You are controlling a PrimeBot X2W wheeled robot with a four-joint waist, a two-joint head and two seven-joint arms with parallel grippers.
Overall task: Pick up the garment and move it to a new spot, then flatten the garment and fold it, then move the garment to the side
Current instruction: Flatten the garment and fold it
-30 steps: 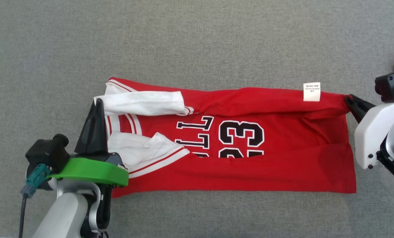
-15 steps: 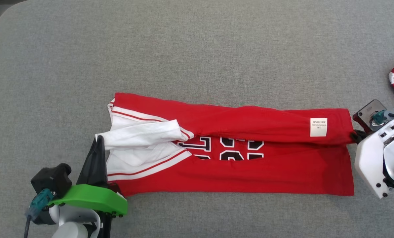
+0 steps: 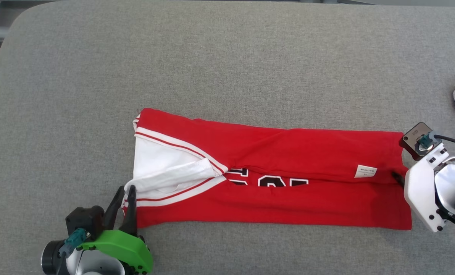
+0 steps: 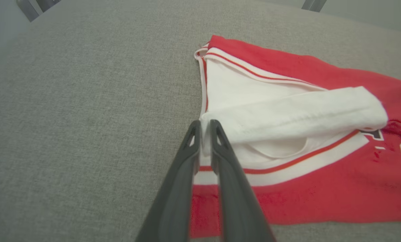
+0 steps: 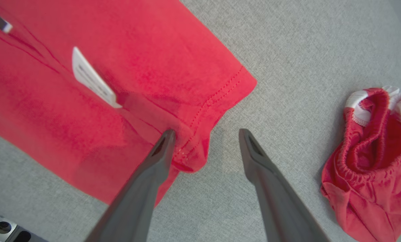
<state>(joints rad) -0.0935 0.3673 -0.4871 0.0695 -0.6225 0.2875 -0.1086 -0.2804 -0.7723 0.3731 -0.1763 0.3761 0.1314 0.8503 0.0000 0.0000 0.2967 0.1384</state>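
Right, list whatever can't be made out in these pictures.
- Jersey lettering and number: head view, covered by the folded-over top flap.
- Care label print: head view, too small; right wrist view, blurred.
- Red shorts: cut off by the frame edge in both the head and right wrist views.
- Right pincer in the head view: mostly behind its white housing.

Bright, even, soft-shadowed light; head view sharp; wrist views slightly blurred, edges bowed.

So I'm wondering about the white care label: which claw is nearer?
Right. The right claw sits at the hem corner beside the label; the left claw pinches the white sleeve at the jersey's opposite end.
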